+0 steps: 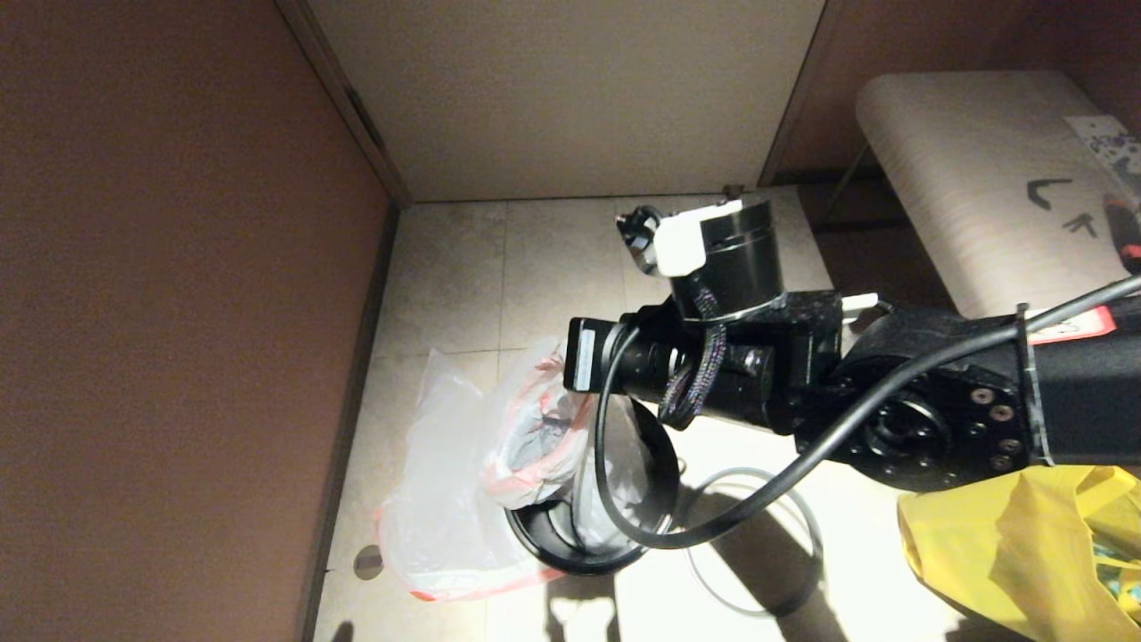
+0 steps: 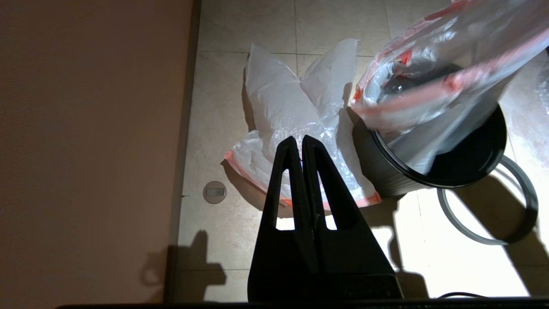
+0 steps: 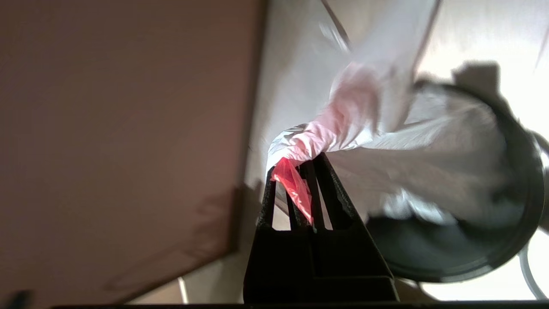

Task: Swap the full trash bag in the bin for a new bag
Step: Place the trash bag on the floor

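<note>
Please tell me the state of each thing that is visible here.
full trash bag: gripped at hem, partly lifted out of the bin
bin: upright, hoop off
grey hoop: lying on floor beside bin
new bag: limp on floor
right gripper: shut on bag hem
left gripper: shut, empty

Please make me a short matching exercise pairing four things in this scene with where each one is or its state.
Things:
1. full bag
2. new bag
3. grey hoop
4. left gripper

States:
A. lying flat on the floor beside the wall
B. shut on nothing, hanging above the floor
C. pinched at its hem by the right gripper, partly out of the bin
D. off the bin, lying on the tiles

Pairs: 1-C, 2-A, 3-D, 4-B
</note>
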